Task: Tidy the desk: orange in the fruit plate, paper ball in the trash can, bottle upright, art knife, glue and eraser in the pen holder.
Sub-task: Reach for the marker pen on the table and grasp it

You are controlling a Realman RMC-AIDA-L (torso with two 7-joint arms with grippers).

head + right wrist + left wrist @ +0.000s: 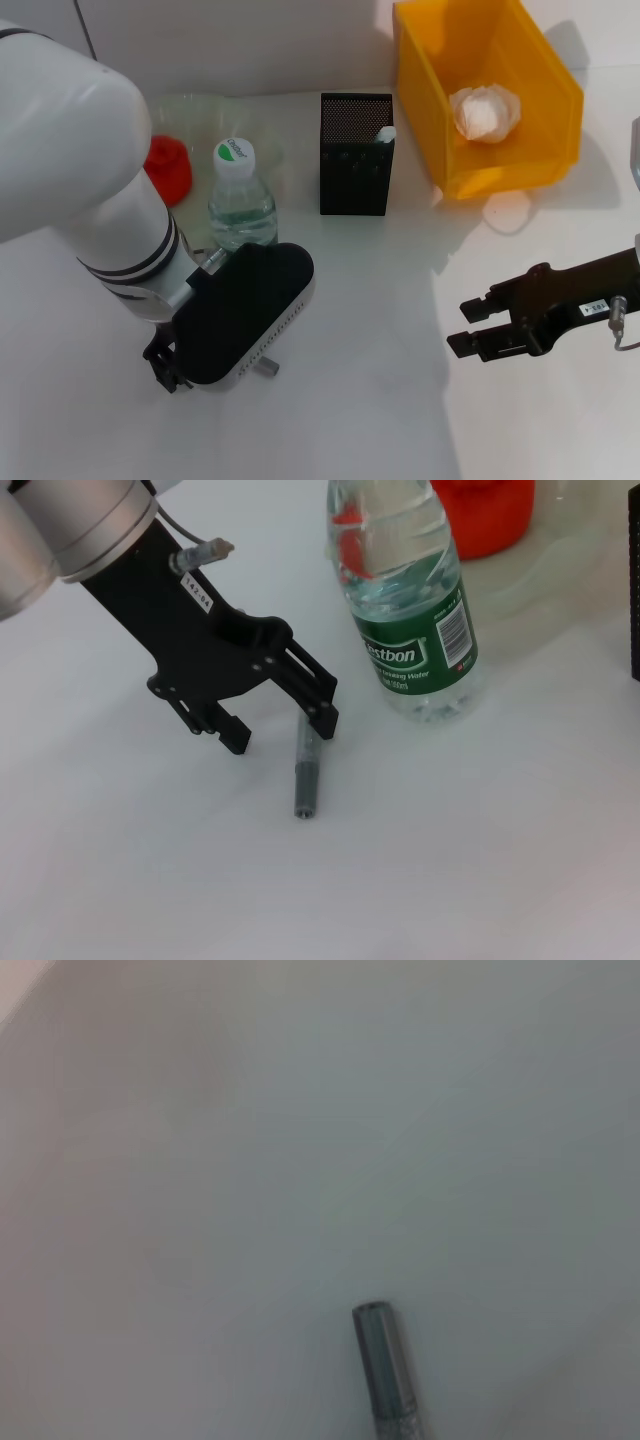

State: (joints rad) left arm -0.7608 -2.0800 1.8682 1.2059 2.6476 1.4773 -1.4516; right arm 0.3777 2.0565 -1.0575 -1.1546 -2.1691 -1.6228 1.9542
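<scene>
White and flat, the desk [380, 400] carries all the things. At its far right stands the yellow-orange rectangular plastic trash can [545, 150], and the white wrinkly paper ball [485, 112] lies inside it. The black metal mesh pen holder [356, 155] stands upright near the middle, with a small white tip showing above its rim. Left of it the small clear plastic bottle [241, 205] with green label and white cap stands upright. Behind the bottle the red-orange round orange [168, 168] rests in the pale green translucent glass fruit plate [185, 105].

The left gripper [275, 725] is low over the desk, just in front of the bottle. Its black fingers [322, 718] are spread apart, and the slim grey metallic art knife [306, 772] lies flat on the desk with one end between them. Whether a finger touches the knife I cannot tell.

The right gripper [467, 328] hangs over the right part of the desk, well apart from everything, with its fingers apart and nothing between them.
</scene>
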